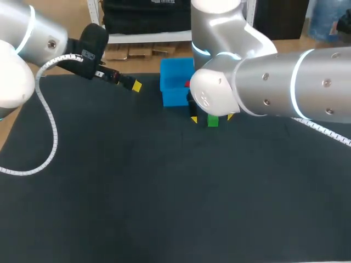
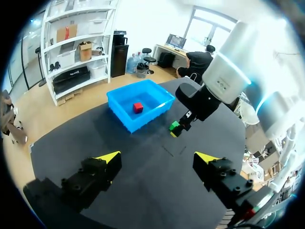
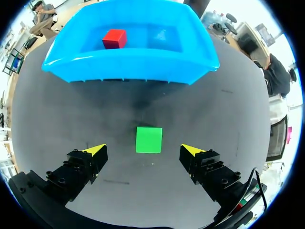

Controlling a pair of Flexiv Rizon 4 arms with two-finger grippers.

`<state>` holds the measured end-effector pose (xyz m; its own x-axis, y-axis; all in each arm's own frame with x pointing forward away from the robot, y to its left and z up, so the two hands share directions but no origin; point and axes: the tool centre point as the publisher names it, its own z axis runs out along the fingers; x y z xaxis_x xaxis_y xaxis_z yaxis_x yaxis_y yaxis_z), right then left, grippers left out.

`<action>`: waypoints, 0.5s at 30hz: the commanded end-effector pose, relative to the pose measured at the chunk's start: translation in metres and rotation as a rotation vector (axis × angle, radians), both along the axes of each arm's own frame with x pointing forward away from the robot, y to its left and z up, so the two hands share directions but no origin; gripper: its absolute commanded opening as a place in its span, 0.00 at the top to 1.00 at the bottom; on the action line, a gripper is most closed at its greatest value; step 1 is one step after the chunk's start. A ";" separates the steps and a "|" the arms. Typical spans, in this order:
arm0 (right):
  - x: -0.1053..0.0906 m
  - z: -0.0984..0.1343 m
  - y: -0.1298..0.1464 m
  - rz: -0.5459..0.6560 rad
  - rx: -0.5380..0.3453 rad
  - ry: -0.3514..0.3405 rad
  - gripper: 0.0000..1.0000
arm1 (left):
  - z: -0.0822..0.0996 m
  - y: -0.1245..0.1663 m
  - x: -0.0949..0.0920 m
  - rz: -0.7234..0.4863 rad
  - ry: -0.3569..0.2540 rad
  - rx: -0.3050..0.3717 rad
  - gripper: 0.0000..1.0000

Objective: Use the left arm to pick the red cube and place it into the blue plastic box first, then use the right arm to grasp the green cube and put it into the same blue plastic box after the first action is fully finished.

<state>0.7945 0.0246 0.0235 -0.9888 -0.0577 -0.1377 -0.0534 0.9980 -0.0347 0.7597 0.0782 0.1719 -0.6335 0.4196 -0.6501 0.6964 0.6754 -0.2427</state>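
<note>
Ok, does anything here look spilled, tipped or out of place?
Nothing stands out. The red cube sits inside the blue box, and the green cube lies flat on the table between the right gripper's open fingers.

In the head view the right arm (image 1: 263,87) covered one end of the blue plastic box (image 1: 174,76) and all but a sliver of the red cube (image 1: 187,84). It hid most of the right claw (image 1: 211,118) too (only the yellow tips and one black finger peeked out), and part of the green cube (image 1: 213,122). The left claw (image 1: 133,84) showed one tip; the other was hidden. Both arms ran off the view's sides.
</note>
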 end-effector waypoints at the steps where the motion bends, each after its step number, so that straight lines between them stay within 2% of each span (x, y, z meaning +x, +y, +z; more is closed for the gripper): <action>1: 0.005 -0.005 0.000 0.002 0.004 0.004 0.00 | -0.001 0.001 -0.001 -0.001 -0.004 -0.004 0.00; 15: 0.013 -0.015 0.002 0.019 0.019 0.007 0.00 | -0.001 0.001 -0.001 -0.001 -0.004 -0.004 0.00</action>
<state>0.8048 0.0265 0.0108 -0.9880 -0.0728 -0.1361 -0.0712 0.9973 -0.0166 0.7597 0.0782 0.1719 -0.6335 0.4196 -0.6501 0.6964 0.6754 -0.2427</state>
